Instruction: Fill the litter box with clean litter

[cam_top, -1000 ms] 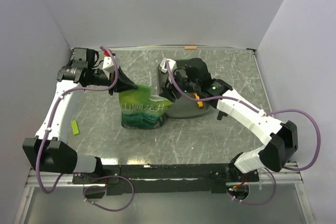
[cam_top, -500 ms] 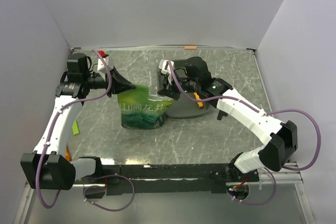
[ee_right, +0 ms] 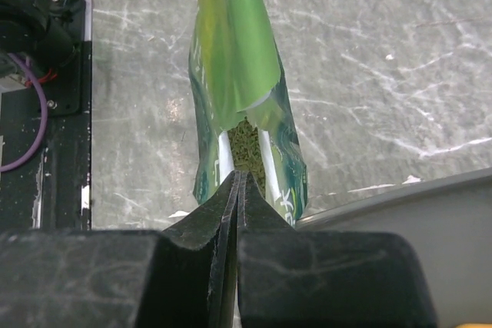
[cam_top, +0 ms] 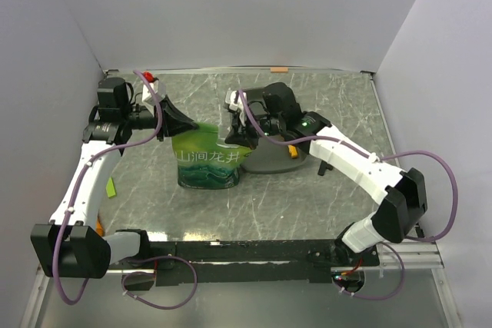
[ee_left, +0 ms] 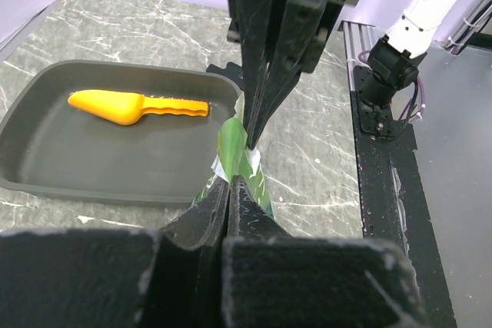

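Both arms are at the green bag (cam_top: 206, 160), which stands upright just off the litter box's (cam_top: 270, 160) near-left corner. The left gripper (cam_top: 187, 126) has its jaws pinched together on the bag's top corner farthest from the box. The right gripper (cam_top: 235, 138) is shut but empty, its tips at the bag's open mouth.

Through the bag's slit mouth the clean litter (ee_right: 246, 146) shows, inside the bag. The box floor is bare, with only an orange scoop (ee_left: 127, 105) lying in it. By my read nothing is poured: lifting, tipping and filling all remain.

As for room, the bag's edge nearly meets the box rim and the right arm hangs over the box. The back wall sits close behind the box, and open table (cam_top: 307, 205) lies in front of it.
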Controlling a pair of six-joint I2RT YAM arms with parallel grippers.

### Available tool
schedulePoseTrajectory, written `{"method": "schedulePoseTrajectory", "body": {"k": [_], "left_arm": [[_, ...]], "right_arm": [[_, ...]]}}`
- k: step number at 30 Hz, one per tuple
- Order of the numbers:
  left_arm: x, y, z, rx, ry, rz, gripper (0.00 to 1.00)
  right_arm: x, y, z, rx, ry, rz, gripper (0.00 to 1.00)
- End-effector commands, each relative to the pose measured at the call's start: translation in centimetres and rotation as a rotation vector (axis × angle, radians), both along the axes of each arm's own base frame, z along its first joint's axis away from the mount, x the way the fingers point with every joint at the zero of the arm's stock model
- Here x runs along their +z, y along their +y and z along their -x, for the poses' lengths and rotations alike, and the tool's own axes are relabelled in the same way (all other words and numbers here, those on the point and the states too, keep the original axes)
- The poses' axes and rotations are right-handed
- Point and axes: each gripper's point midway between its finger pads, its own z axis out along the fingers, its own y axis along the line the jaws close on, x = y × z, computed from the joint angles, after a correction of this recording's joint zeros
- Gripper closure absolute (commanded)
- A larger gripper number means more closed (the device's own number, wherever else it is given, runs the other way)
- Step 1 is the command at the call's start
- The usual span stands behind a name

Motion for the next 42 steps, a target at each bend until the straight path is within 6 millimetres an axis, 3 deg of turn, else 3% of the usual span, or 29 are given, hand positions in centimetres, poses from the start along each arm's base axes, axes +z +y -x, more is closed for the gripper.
{"method": "schedulePoseTrajectory", "body": {"k": [1,9,23,26,27,30,32,33,36,37,38,39,40,42], "left_arm": [[4.3,-0.2,4.3,-0.205,-0.207,0.068,0.99],[4.0,-0.2,4.5,-0.203,-0.198,0.066,0.99],[2.1,-0.2,4.3,-0.123,-0.176,0.041,0.94],[1.9,-0.1,3.9,-0.099,-0.155,0.030,0.91],[1.9,-0.1,3.7,-0.082,-0.150,0.025,0.89],[2.1,0.1,2.3,0.014,-0.125,0.009,0.78],[2.7,0.5,1.1,0.119,-0.109,0.004,0.70],[2.9,0.6,0.7,0.150,-0.097,0.005,0.68],[3.4,1.4,-0.3,0.286,-0.079,0.010,0.59],[3.6,1.7,-0.6,0.325,-0.083,0.014,0.41],[4.1,2.0,-0.2,0.368,-0.068,0.033,0.29],[4.1,2.7,-1.3,0.458,-0.072,0.038,0.18],[4.3,3.2,-1.5,0.507,-0.072,0.048,0.13],[4.9,4.5,-2.1,0.638,-0.049,0.080,0.12]], "right_arm": [[1.9,1.2,-0.3,0.040,-0.053,-0.036,1.00],[0.5,1.7,-0.5,0.052,-0.035,-0.003,1.00],[-5.2,1.2,0.5,0.136,0.115,0.180,1.00],[-5.7,1.2,0.1,0.126,0.111,0.200,0.71],[-5.7,1.2,0.1,0.121,0.114,0.200,0.55],[-5.3,1.3,0.5,0.138,0.115,0.182,0.29],[-5.0,1.5,0.6,0.140,0.117,0.173,0.22],[-5.1,1.5,0.5,0.135,0.122,0.175,0.02],[-5.2,1.4,0.2,0.118,0.124,0.190,0.01],[-5.1,1.5,0.2,0.115,0.119,0.190,0.01],[-5.0,1.5,0.1,0.109,0.111,0.186,0.01],[-4.8,1.3,0.3,0.107,0.108,0.181,0.01],[-4.6,1.4,0.3,0.107,0.102,0.175,0.01],[-4.0,1.2,0.0,0.086,0.084,0.177,0.01]]}}
